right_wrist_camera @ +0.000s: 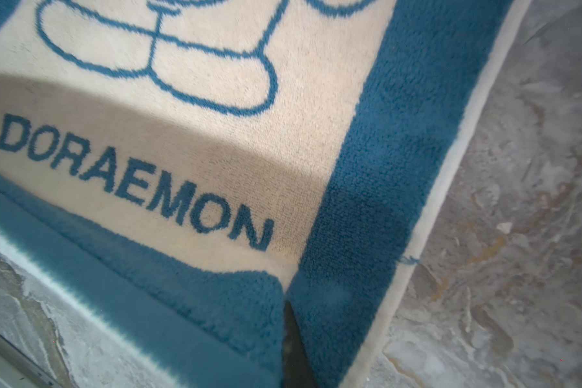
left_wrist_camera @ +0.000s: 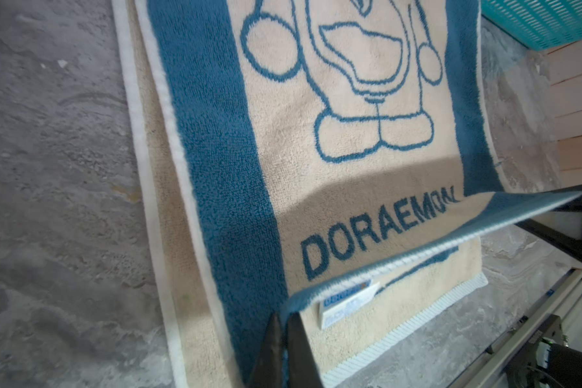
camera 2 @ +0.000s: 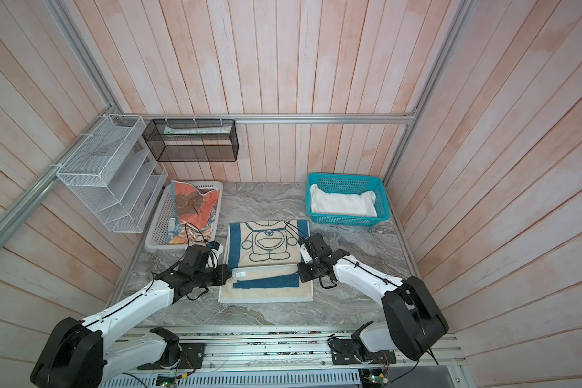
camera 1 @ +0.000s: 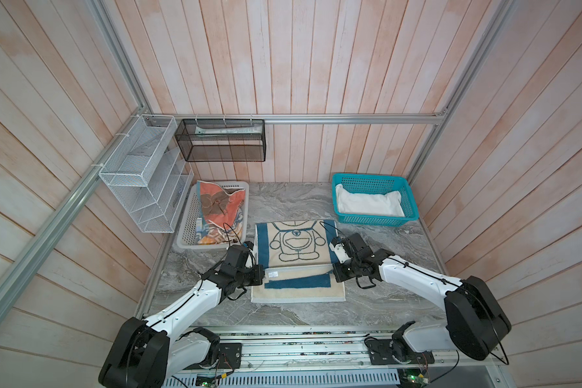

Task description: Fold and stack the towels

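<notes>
Our left gripper [camera 1: 265,273] and right gripper [camera 1: 333,269], each clamped on a near corner of the Doraemon towel [camera 1: 298,245], hold its raised hem crosswise between them, the rest lying flat on the table [camera 1: 383,302] straight ahead of us, equally near both arms.

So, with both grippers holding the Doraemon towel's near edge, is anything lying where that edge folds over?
Nothing visible. The left gripper and right gripper are shut on the near corners of the Doraemon towel; its printed face ahead lies bare. The white basket and teal basket sit off to its sides.
</notes>
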Controlling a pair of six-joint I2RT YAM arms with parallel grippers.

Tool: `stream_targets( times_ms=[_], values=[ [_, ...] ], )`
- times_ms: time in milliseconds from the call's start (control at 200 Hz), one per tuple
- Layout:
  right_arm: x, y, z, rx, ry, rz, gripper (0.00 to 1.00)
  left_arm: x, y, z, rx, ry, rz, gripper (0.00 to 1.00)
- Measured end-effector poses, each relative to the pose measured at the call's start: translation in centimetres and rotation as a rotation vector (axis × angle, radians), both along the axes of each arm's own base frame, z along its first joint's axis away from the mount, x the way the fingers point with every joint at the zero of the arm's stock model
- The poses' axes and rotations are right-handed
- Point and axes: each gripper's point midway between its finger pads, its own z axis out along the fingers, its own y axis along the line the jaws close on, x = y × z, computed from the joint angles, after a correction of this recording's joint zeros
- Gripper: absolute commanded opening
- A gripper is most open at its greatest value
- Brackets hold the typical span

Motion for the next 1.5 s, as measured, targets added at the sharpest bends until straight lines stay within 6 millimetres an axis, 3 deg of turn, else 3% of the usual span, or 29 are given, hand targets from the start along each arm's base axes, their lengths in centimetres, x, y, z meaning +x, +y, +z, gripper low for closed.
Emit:
stream_targets(
  times_ms=[135,270,445,515,590,730,825,1125,1325,1500],
  values=[
    [1.0,0.4,1.8,0.017,-0.039,-0.007,0.0,1.1,0.4,2.8,-0.008,-0.068,0.029,0.0],
    [0.6,0.5,3.1,0.045,-0.056,-0.012,0.0,1.4,0.5,5.4,-0.025,-0.123,0.039,0.0],
    [-0.5,0.8,4.4,0.112,-0.06,-0.017,0.0,0.9,0.8,6.5,-0.035,-0.141,0.047,0.0],
    [-1.3,1.0,4.0,0.145,-0.036,-0.009,0.05,0.8,0.9,6.6,-0.04,-0.14,0.055,0.0],
    [-2.5,1.2,2.9,0.172,0.016,0.005,0.13,0.6,1.1,6.0,-0.039,-0.117,0.077,0.06],
    [-4.9,1.1,0.0,0.174,0.165,0.002,0.35,-0.4,2.9,2.9,0.01,-0.028,0.17,0.29],
    [-6.0,1.2,-0.3,0.195,0.223,0.0,0.43,-1.3,4.4,1.6,0.042,0.022,0.248,0.36],
    [-6.9,1.7,2.3,0.284,0.232,-0.001,0.45,-1.3,7.1,3.8,0.014,-0.048,0.4,0.41],
    [-6.2,1.9,1.7,0.272,0.258,-0.028,0.43,-1.0,5.3,0.2,0.028,0.121,0.33,0.35],
    [-2.7,3.1,0.6,0.244,0.218,-0.067,0.34,-0.1,1.9,-1.9,0.031,0.199,0.232,0.34]
  ],
)
